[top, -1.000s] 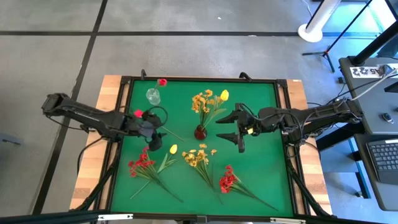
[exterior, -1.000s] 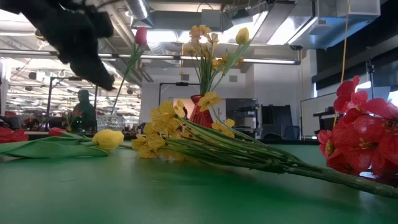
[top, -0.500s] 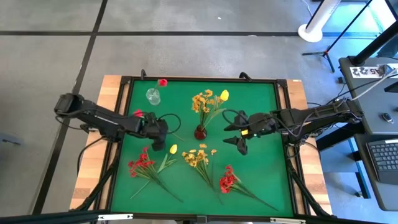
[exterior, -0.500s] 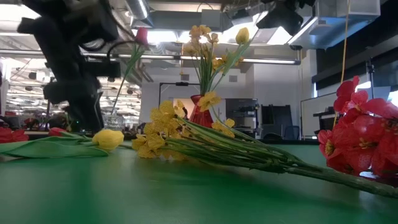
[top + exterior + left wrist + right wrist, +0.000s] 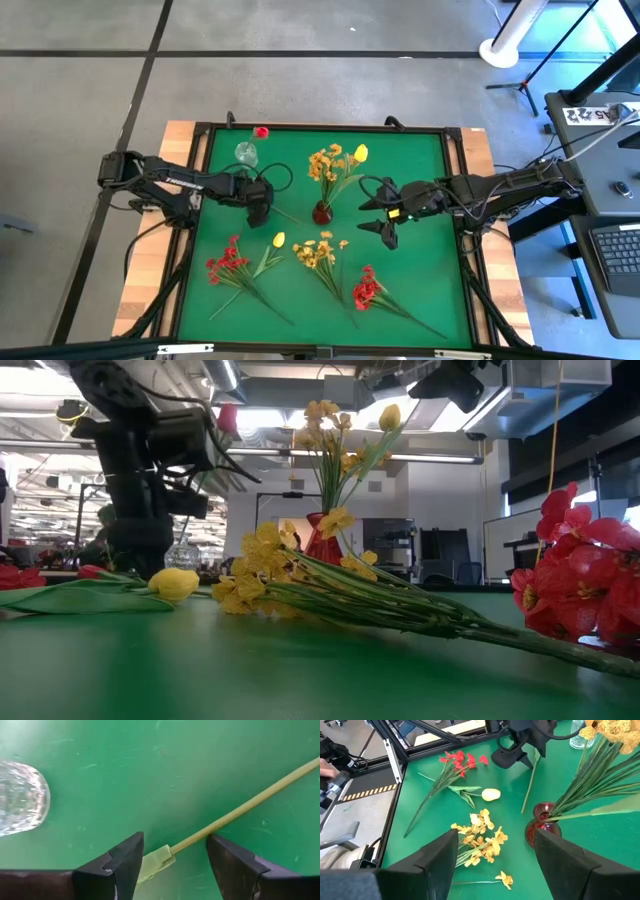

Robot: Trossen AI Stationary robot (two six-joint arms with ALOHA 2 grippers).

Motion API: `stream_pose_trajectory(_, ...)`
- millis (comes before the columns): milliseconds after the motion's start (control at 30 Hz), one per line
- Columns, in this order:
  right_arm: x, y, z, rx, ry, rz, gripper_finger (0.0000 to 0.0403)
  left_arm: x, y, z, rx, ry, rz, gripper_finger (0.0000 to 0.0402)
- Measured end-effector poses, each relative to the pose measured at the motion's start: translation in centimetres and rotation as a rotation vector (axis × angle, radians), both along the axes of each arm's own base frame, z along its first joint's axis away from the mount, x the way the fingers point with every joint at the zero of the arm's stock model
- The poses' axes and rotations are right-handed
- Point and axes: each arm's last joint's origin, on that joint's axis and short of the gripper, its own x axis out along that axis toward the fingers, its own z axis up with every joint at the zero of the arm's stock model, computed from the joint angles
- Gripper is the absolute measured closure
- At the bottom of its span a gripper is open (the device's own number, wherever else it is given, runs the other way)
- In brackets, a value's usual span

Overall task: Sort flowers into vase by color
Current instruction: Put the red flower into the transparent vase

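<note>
Fingers of both grippers apart, empty; yellow flowers (image 5: 335, 165) in red vase (image 5: 322, 213).

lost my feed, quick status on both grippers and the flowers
Left gripper open, straddling a green stem on the mat near the clear vase. Right gripper open, empty, hovering by the red vase. Nothing blocking.

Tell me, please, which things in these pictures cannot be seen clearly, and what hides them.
- Red tulip head that the left gripper works on: hidden under that arm in the high view.
- Its stem: the left wrist view's edge cuts it off, so the bloom is out of frame.
- Clear vase: partly behind the left arm in the low view.
- Red vase: partly behind the right gripper's finger in the right wrist view.
</note>
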Motion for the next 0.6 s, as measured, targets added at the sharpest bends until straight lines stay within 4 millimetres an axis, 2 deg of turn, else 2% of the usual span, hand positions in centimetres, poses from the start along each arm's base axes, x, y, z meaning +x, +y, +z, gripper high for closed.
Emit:
stream_pose_trajectory(233, 0.0, 0.02, 0.0, 0.0, 0.001, 0.008, 0.0146, 0.16, 0.34, -0.71, -0.051, 0.029, 0.009, 0.0232)
stream_pose_trajectory(333, 0.0, 0.02, 0.0, -0.003, 0.0, 0.009, 0.0146, 0.19, 0.23, -0.75, -0.059, 0.029, 0.004, 0.0271)
stream_pose_trajectory(533, 0.0, 0.02, 0.0, -0.004, 0.0, 0.01, 0.0146, 0.25, -0.24, -0.66, -0.067, 0.046, 0.002, 0.0383)
stream_pose_trajectory(600, 0.0, 0.02, 0.0, -0.004, 0.0, 0.009, 0.0146, 0.42, -0.4, -0.13, -0.059, 0.074, 0.013, 0.0392)
